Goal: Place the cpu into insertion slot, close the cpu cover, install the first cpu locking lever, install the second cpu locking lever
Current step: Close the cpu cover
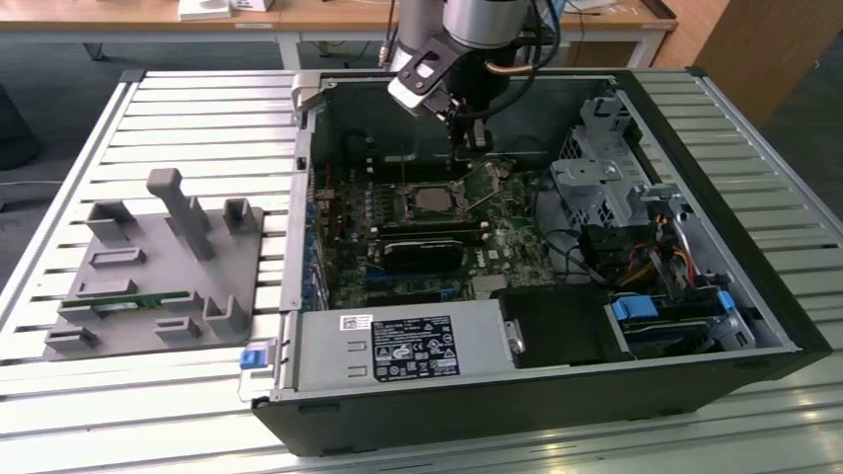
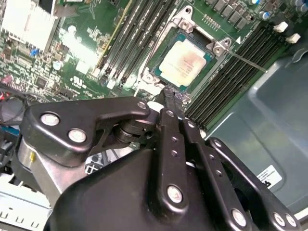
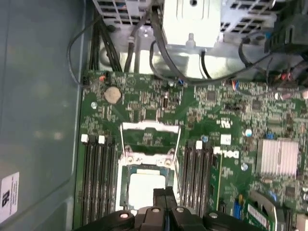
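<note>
Slatted table (image 1: pixel 79 128), open computer case (image 1: pixel 527 420): one cpu (image 2: pixel 185 60) seated in insertion slot (image 2: pixel 153 81); one tool (image 3: pixel 164 193) closed tight, empty, over it.

Looking like a robotics lab or test workshop. A slatted metal tabletop (image 1: pixel 118 128) is carrying an opened PC tower (image 1: pixel 527 415), its green motherboard (image 3: pixel 216 110) lying exposed, and a grey parts fixture (image 1: pixel 145 286) is sitting beside it. An industrial robot arm (image 1: pixel 481 20) is hanging over the tower. Wooden desks (image 1: pixel 343 15) are standing along the back.
</note>
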`<action>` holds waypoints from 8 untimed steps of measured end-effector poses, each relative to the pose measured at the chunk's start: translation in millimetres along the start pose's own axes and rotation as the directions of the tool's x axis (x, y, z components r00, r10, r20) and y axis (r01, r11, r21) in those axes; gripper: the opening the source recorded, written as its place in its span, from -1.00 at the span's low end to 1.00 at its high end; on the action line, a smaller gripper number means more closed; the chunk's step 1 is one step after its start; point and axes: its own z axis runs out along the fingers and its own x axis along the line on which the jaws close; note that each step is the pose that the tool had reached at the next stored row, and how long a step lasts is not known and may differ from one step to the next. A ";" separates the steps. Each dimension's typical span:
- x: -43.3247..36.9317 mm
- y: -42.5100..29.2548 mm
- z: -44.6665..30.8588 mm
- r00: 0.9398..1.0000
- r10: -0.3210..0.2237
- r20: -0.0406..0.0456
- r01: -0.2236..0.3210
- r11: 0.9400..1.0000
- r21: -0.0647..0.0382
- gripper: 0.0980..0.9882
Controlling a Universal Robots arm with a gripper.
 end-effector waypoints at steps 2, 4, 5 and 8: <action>-0.2 5.5 0.3 1.000 -0.004 0.000 0.004 1.000 0.000 -0.98; 0.4 9.6 0.5 1.000 -0.004 0.000 0.004 1.000 0.000 -0.98; 0.9 11.5 0.7 1.000 -0.004 0.000 0.004 1.000 0.000 -0.98; 1.9 18.1 1.8 1.000 -0.004 -0.001 0.004 1.000 0.000 -0.98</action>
